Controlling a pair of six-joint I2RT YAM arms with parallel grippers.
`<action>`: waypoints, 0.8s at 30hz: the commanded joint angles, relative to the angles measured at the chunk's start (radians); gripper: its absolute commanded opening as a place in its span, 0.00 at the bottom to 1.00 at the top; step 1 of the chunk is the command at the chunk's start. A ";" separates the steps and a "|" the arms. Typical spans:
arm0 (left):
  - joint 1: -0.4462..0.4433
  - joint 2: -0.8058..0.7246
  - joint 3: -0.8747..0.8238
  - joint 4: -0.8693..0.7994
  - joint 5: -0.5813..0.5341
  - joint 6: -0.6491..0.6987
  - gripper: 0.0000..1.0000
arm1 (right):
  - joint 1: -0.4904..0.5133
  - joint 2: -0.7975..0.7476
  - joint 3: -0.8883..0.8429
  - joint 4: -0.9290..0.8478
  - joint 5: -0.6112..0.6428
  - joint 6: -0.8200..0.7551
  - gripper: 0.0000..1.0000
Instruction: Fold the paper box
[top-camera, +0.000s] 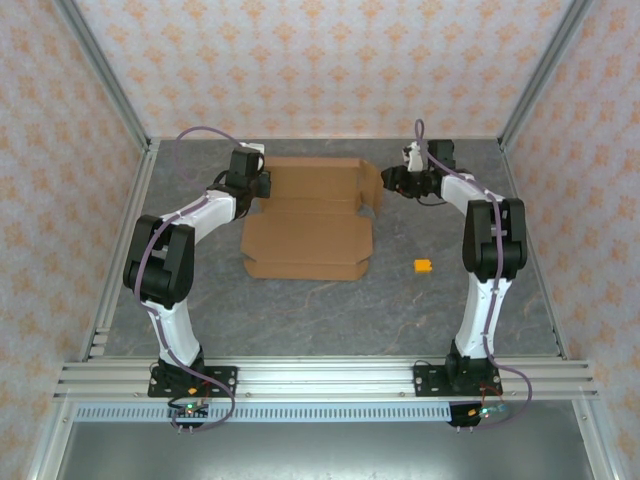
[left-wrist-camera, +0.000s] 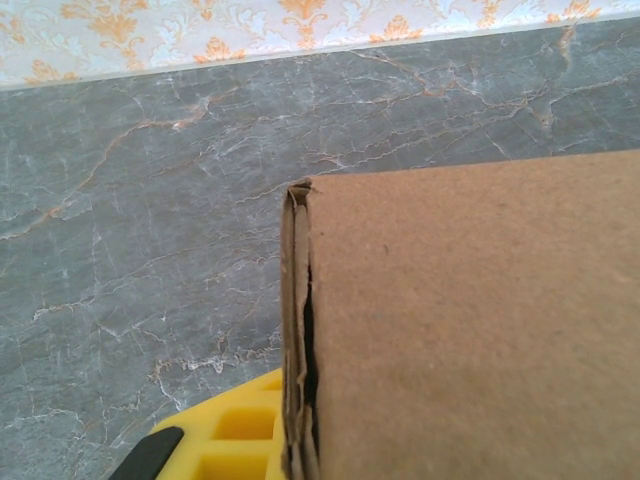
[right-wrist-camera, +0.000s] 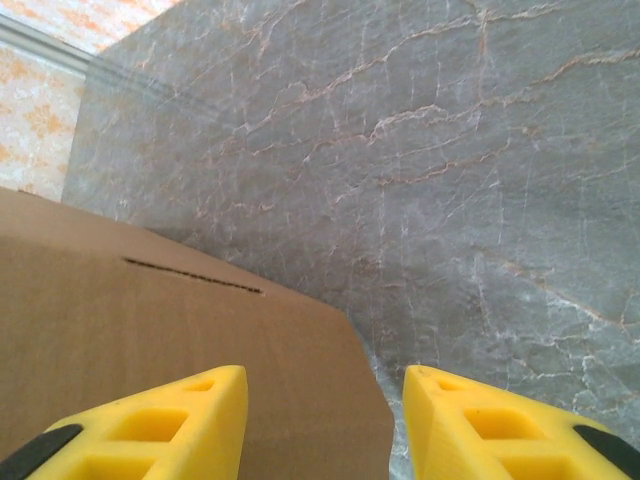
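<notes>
On table (top-camera: 300, 310): brown paper box (top-camera: 308, 240) part-folded; left gripper (top-camera: 260, 186) pinching edge, right gripper (top-camera: 390, 182) parted.

The paper box (top-camera: 308, 222) lies between the left gripper (top-camera: 264, 186) and right gripper (top-camera: 386, 183), with an orange block (top-camera: 423, 266) nearer the robot than the right gripper.

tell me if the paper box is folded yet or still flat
Partly folded: the paper box lies open on the table, its near panel flat, one side edge doubled over.
</notes>
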 joint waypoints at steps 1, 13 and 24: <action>0.008 -0.004 0.032 -0.033 -0.043 -0.016 0.00 | -0.005 -0.047 -0.009 -0.066 -0.060 -0.081 0.44; 0.006 -0.001 0.039 -0.042 -0.040 -0.017 0.00 | 0.014 -0.057 -0.036 -0.065 -0.127 -0.145 0.48; 0.006 0.012 0.065 -0.076 -0.001 0.016 0.00 | 0.041 -0.013 0.061 -0.099 -0.188 -0.264 0.45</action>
